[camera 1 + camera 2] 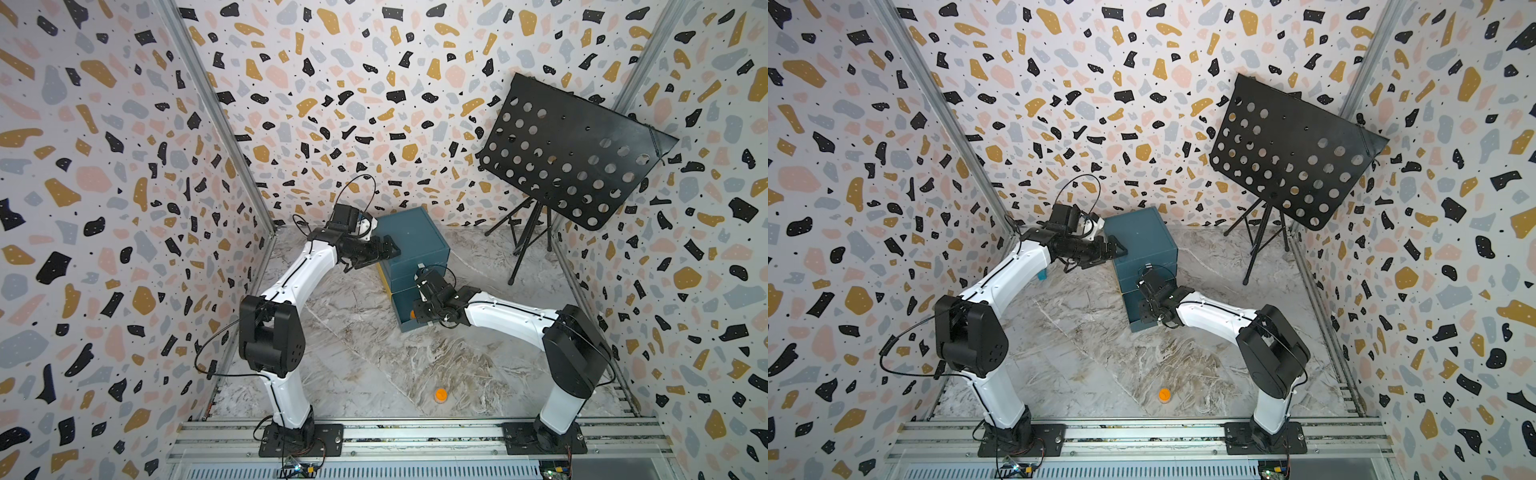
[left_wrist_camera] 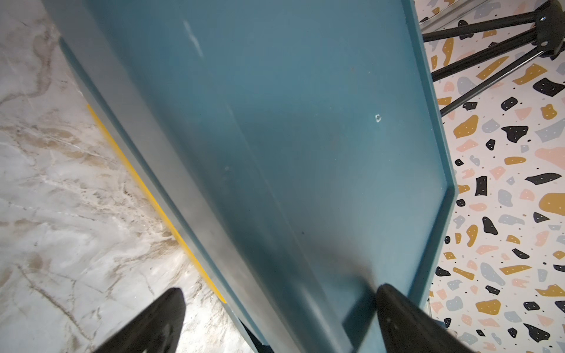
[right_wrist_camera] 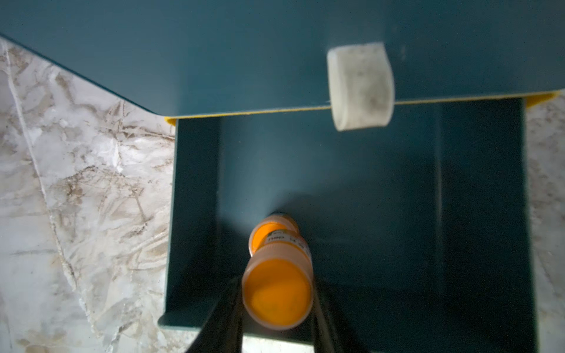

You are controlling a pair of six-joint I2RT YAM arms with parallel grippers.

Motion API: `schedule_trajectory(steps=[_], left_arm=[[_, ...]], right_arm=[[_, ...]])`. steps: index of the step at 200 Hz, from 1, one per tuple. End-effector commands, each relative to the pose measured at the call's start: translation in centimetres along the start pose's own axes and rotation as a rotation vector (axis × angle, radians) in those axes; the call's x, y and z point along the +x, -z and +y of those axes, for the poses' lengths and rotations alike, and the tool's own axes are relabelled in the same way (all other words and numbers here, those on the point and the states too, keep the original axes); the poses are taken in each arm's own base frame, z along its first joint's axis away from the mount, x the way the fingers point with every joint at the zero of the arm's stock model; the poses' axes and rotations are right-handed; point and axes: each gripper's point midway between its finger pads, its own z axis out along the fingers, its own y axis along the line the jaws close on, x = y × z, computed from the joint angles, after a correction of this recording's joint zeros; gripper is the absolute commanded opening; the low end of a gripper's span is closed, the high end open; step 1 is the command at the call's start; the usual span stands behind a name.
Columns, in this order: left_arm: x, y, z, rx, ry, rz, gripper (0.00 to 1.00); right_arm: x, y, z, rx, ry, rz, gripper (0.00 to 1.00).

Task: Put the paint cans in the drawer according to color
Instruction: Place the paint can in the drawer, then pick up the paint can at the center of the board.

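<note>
Drawer box (image 1: 415,237) (image 1: 1142,237), teal, at the far middle of the tabletop (image 1: 374,365), seen in both top views. Bottom drawer (image 3: 195,214) pulled out toward the near side; white pull tab (image 3: 360,85) of the shut front above jutting over the opening.

Right hand (image 3: 276,284) reaching in from the right, hanging over the open bottom drawer and clamped on an orange paint can (image 3: 276,295). Black fingers (image 3: 227,305) pressed to either side of it, orange end turned toward the wrist camera.

Second orange can (image 3: 267,233) resting on the drawer floor just beyond the held one, toward the box; touching or apart, impossible to tell.

Third orange can (image 1: 440,395) (image 1: 1164,395) alone on the tabletop near the front rail, well apart from the box.

Left hand (image 1: 388,249) (image 2: 279,299) spread wide at the box's upper left edge, gripping nothing: one finger (image 2: 397,311) over the teal top, the other over bare tabletop beside the yellow side edge (image 2: 159,207).

Black music stand (image 1: 573,153) in the far right corner.
</note>
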Motion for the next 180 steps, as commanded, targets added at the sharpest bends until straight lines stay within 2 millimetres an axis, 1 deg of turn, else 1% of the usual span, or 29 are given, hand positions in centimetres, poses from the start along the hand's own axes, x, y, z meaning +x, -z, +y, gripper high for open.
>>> schedule_trajectory(steps=[1, 23, 43, 62, 85, 112, 134, 152, 180], left_arm=[[2.0, -1.3, 2.0, -0.07, 0.029, 0.082, 1.0], [2.0, -1.3, 2.0, -0.072, 0.029, 0.083, 1.0], [2.0, -1.3, 2.1, -0.075, 0.03, 0.084, 1.0], [2.0, -1.4, 2.2, -0.075, 0.031, 0.085, 1.0], [2.0, -1.4, 2.1, -0.075, 0.031, 0.084, 1.0], [2.0, -1.4, 2.2, -0.076, 0.032, 0.085, 1.0], [1.9, -1.3, 2.1, -0.074, 0.03, 0.082, 1.0], [2.0, -1.3, 2.1, -0.073, 0.031, 0.082, 1.0], [2.1, -1.4, 2.2, -0.078, 0.033, 0.086, 1.0]], right_arm=[[-0.7, 0.9, 0.7, -0.037, -0.016, -0.028, 0.45], [-0.5, 1.9, 0.5, -0.034, -0.007, -0.028, 0.55], [-0.8, 3.7, 0.3, -0.037, 0.007, -0.05, 0.6], [-1.1, 6.0, 0.1, -0.038, 0.023, -0.074, 0.62], [-0.3, 8.6, -0.2, -0.05, 0.045, -0.074, 0.64], [2.3, 10.7, -0.9, -0.049, 0.075, -0.027, 0.64], [5.4, 11.8, -1.5, -0.029, 0.101, 0.029, 0.65], [7.9, 12.0, -1.3, -0.034, 0.094, 0.062, 0.66], [11.8, 11.5, 0.0, -0.057, 0.108, 0.131, 0.67]])
